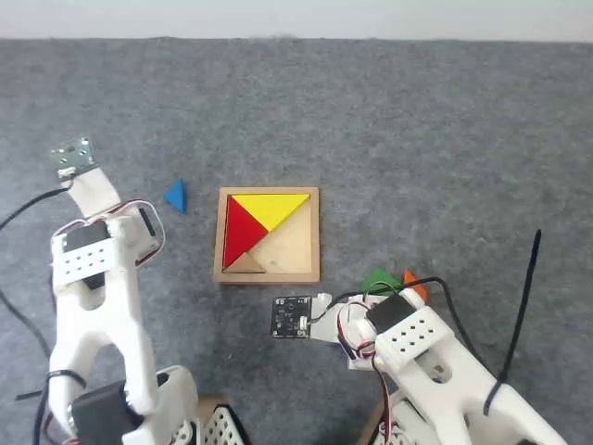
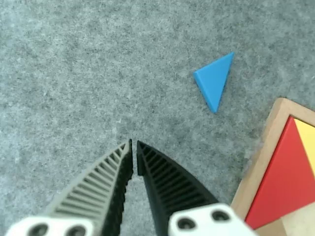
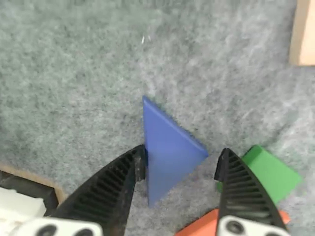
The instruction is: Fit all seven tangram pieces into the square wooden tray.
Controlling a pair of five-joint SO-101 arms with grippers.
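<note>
left arm (image 1: 93, 278) with jaws closed together, right arm (image 1: 422, 338) with jaws spread apart

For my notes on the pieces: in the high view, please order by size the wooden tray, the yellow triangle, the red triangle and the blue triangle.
Largest: wooden tray.
Next: yellow triangle and red triangle, which look about alike, so I do not rank them.
Smallest: blue triangle.

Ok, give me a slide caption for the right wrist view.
Right gripper open astride a dark blue triangle on grey felt, green piece and orange piece beside it.
</note>
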